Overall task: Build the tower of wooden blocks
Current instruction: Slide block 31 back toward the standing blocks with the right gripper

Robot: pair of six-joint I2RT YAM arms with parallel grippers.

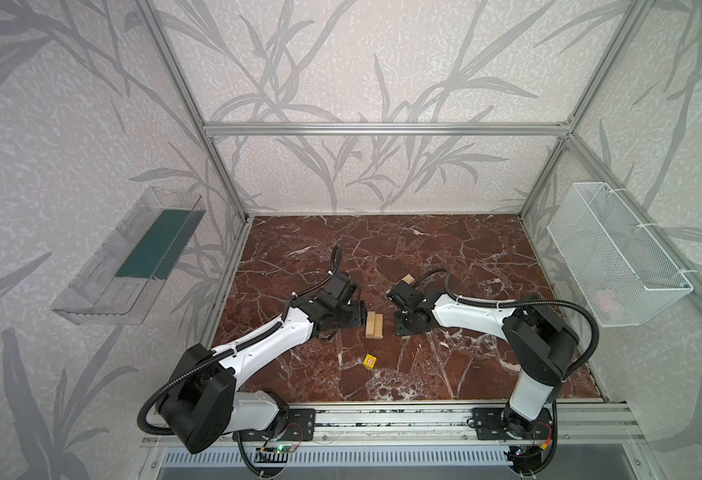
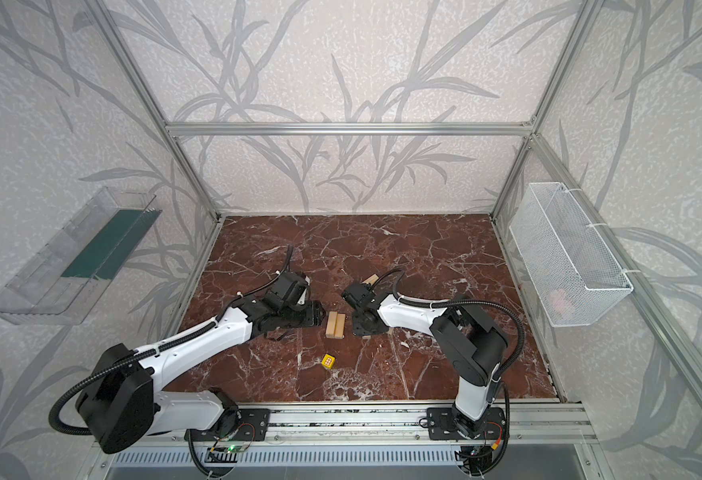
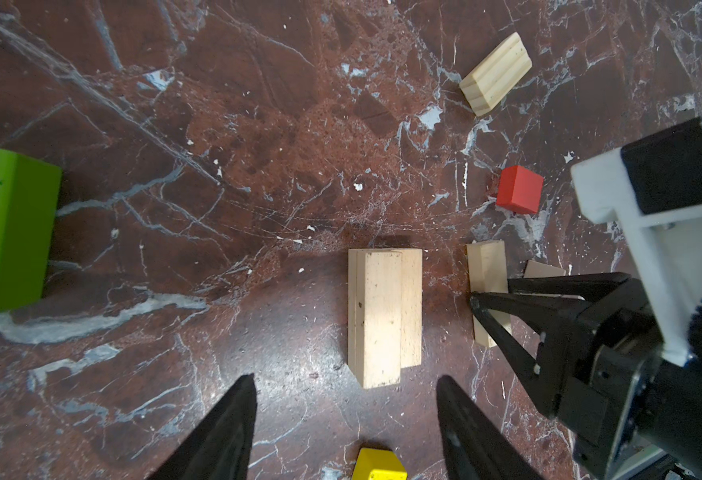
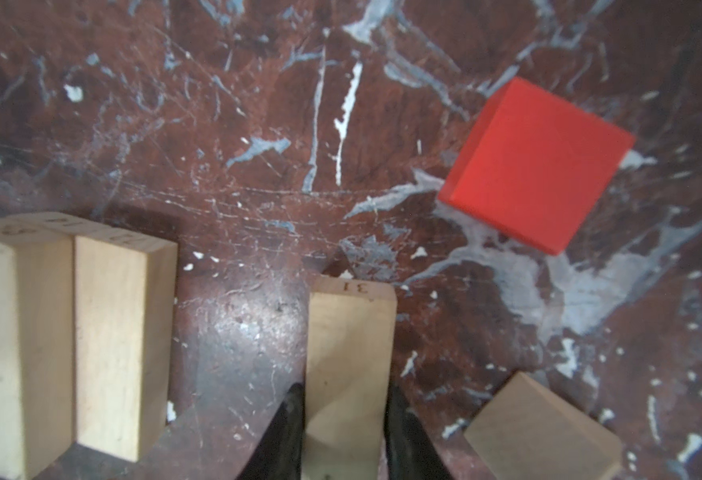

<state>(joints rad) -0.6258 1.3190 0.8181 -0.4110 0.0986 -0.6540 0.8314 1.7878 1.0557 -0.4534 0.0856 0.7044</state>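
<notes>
The tower [image 1: 374, 325] has a second layer begun: two pale bars lying side by side, touching, with a third on top of the left one, also seen in the left wrist view [image 3: 382, 316]. My right gripper [image 4: 347, 411] is closing on a fourth pale bar [image 4: 351, 332] low by the table, just right of the pair. A fifth pale bar [image 4: 540, 428] lies beside it. My left gripper [image 3: 345, 399] hangs open and empty just left of the pair. The red cube [image 3: 519, 189], the pale wedge [image 1: 407, 279], the lime-green bar [image 3: 8, 228] and the yellow cube [image 1: 370, 360] lie loose around them.
The floor is red marble [image 1: 445, 249] fenced by an aluminium frame. A clear shelf [image 1: 129, 257] hangs on the left wall and a white mesh basket [image 1: 615, 253] on the right wall. The arms' bases sit on a rail [image 1: 382, 419] at the front edge.
</notes>
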